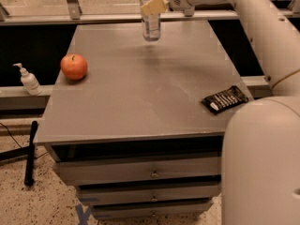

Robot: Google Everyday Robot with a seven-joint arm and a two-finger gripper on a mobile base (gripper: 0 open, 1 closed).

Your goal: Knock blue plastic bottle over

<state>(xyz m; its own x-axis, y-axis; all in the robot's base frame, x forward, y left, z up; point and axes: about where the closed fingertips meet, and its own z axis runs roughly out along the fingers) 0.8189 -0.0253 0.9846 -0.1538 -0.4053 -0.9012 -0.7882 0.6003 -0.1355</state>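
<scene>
The blue plastic bottle is clear with a bluish tint and hangs about upright in my gripper above the far middle of the grey table. Its cap is cut off by the top edge of the view. My gripper reaches in from the right at the level of the bottle's upper body and holds it, with a beige part lying across the front of the bottle. The white arm runs from the gripper down the right side of the view.
A red apple sits near the table's left edge. A black snack packet lies near the right edge. A small white pump bottle stands on a ledge to the left. Drawers are below the tabletop. A black pole is on the floor.
</scene>
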